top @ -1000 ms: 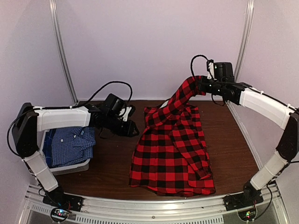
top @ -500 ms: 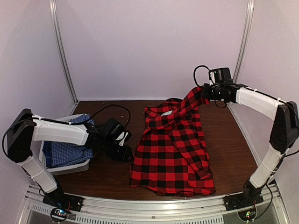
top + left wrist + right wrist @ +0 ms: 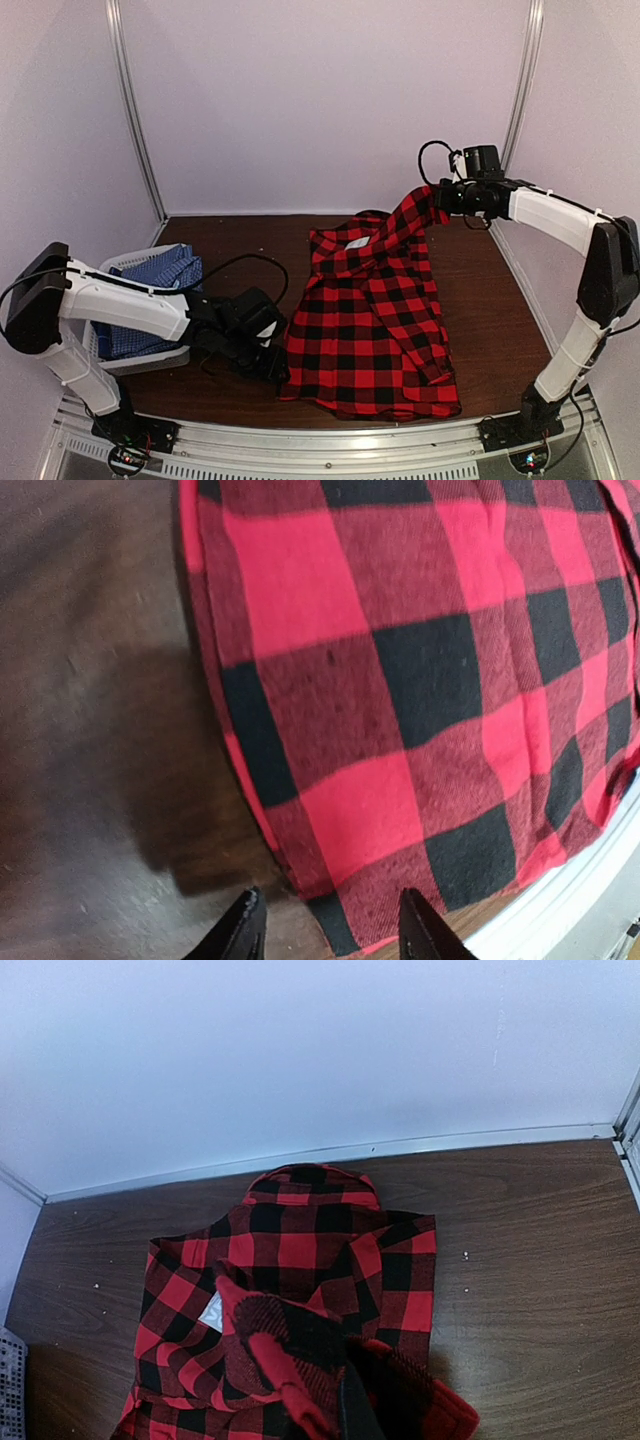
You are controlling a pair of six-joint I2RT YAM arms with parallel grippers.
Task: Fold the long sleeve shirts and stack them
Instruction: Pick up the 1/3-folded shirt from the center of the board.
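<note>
Top external: plaid shirt [image 3: 365,330] lies lengthwise, collar rearward.

The red-and-black buffalo plaid button-up shirt [image 3: 420,680] is soft, matt woven cloth with a fine twill rib. The dark brown table [image 3: 490,290] is wood-grained, with a dull sheen. The pale grey latticed basket [image 3: 128,263] seems to be plastic.

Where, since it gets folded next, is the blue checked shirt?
Top view: the blue checked shirt lies in the pale grey basket on the left side, left of the red plaid shirt.
</note>
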